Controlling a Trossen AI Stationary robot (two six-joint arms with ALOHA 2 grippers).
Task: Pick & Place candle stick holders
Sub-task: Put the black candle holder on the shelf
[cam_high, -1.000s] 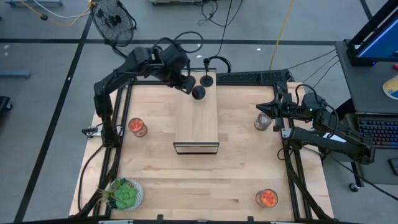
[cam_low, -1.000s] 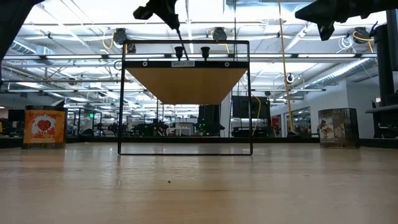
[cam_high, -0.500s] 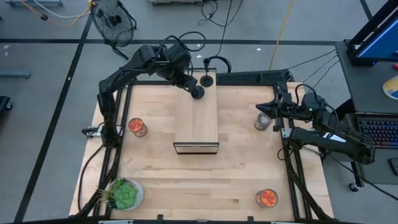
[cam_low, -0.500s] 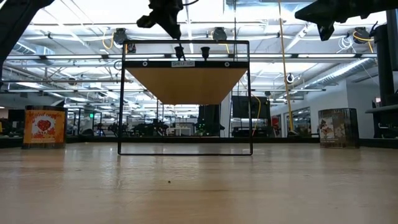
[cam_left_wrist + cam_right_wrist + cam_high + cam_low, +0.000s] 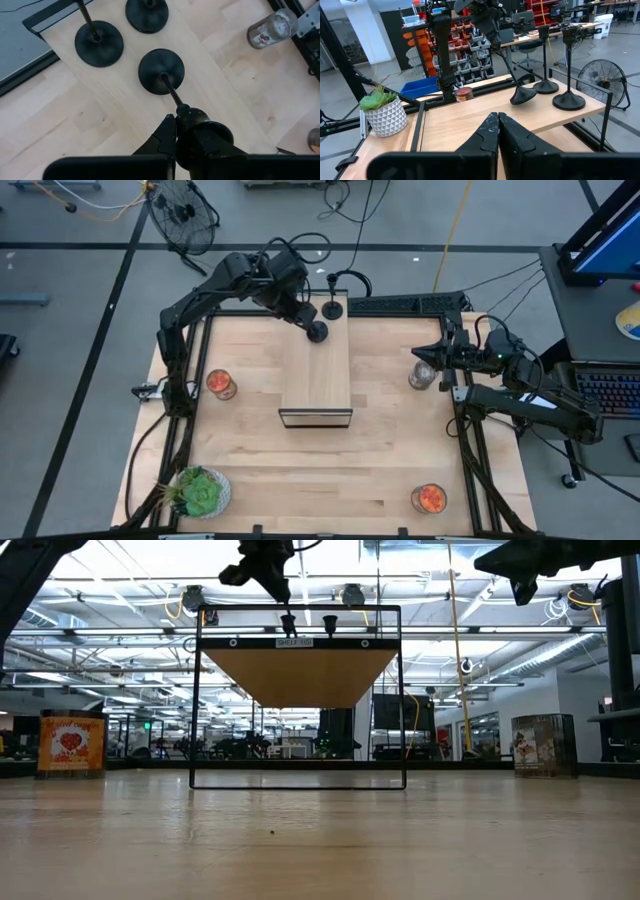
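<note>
Three matte-black candle stick holders are on the far end of a wooden shelf top (image 5: 315,375). Two of them (image 5: 99,43) (image 5: 146,14) stand upright on their round bases. My left gripper (image 5: 301,315) is shut on the third holder (image 5: 318,332), which leans. It also shows in the right wrist view (image 5: 520,92). My right gripper (image 5: 498,127) is shut and empty. It waits at the table's right edge beside a glass jar (image 5: 422,373). My left gripper pinches the cup at the top of the third holder's stem (image 5: 200,131) between its two fingers. It comes from above, slanting in from the table's far left. The stem leans down to the round base (image 5: 161,71), which is tipped at the shelf top. I cannot tell whether the base touches the shelf.
The shelf is a wooden board in a black frame (image 5: 298,700), raised above the table. A jar with orange filling (image 5: 222,385) stands at the left and another (image 5: 428,498) at the near right. A potted plant (image 5: 200,492) is at the near left corner.
My left gripper has gone down a little with the holder's top. The base has stayed at about the same spot on the shelf, and the holder leans less than before. In the last half second nothing has moved.
</note>
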